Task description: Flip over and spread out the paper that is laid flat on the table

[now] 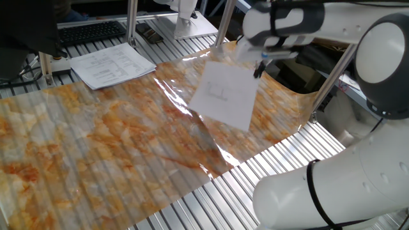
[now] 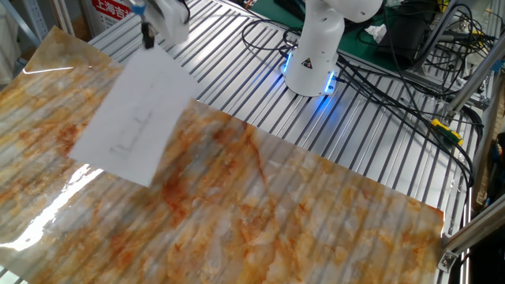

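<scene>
Fingers (image 1: 258, 71) pinched closed on the top corner of the paper (image 1: 223, 96); in the other fixed view the same fingers (image 2: 147, 35) sit at the sheet's upper corner near the frame top, blurred, so the exact gap between them is hard to read, but the sheet hangs from them. Gripper (image 1: 259, 69) points down, dark tips just below the white wrist body. Paper (image 2: 130, 118) is lifted off the tabletop (image 1: 96, 147), tilted, held by one corner only, the rest sloping down and away from the fingers. Printed side with faint grey lines faces up toward both cameras. Sheet edges are soft with motion blur. Lower edge of the paper is close to the surface; cannot tell if it touches. Under it the tabletop (image 2: 316, 213) is metal slats covered by glossy orange-and-grey marbled plastic, with a bright glare strip just left of the sheet in one fixed view. White robot arm (image 1: 358, 38) arcs over from the right; its big lower link fills the bottom right corner. Stack of printed pages (image 1: 112, 64) lies at the far left edge of the plastic, well apart from the held sheet. Black keyboard (image 1: 89, 30) behind that stack. In the other fixed view the robot base (image 2: 316, 59) stands on bare slats with a blue light glowing, black cables (image 2: 387, 75) trailing off to the right.
</scene>
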